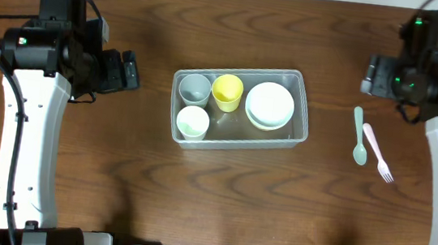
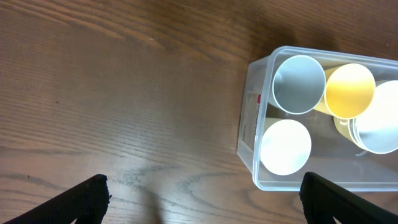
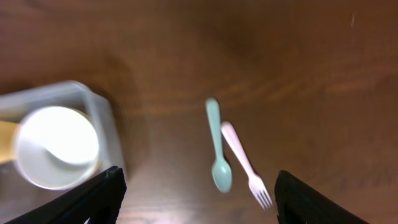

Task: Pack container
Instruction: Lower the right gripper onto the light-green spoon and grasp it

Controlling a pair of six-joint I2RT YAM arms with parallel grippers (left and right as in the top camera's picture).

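Hovering over bare wood, the left gripper (image 2: 204, 186) is released: its two black fingers (image 2: 87, 200) sit at the lower corners of the left wrist view, spread wide with nothing between them. Just ahead and to one side of it stands the container (image 2: 249, 118), a clear rectangular tub with rounded corners, resting flat on the brown table (image 1: 194, 201) near its middle and well apart from both arms. Three cups stand upright inside the end nearer the left arm: a grey cup (image 1: 195, 88) and a yellow cup (image 1: 227, 91) side by side along the far wall, and a pale cup (image 1: 193, 122) by the near wall, close below the grey one. Filling the other end is a stack of pale round bowls (image 1: 270, 105), the yellow cup close against it. The right gripper (image 3: 199, 177) is likewise released, its dark fingers (image 3: 99, 199) wide apart at the bottom of the blurred right wrist view and holding nothing. Under it and a little forward, a teal spoon (image 3: 217, 152) and a pink fork (image 3: 244, 163) lie on the wood to the right of the tub, outside it. Their handles meet at the far end and their heads splay apart toward the near edge, the fork on the outer side.
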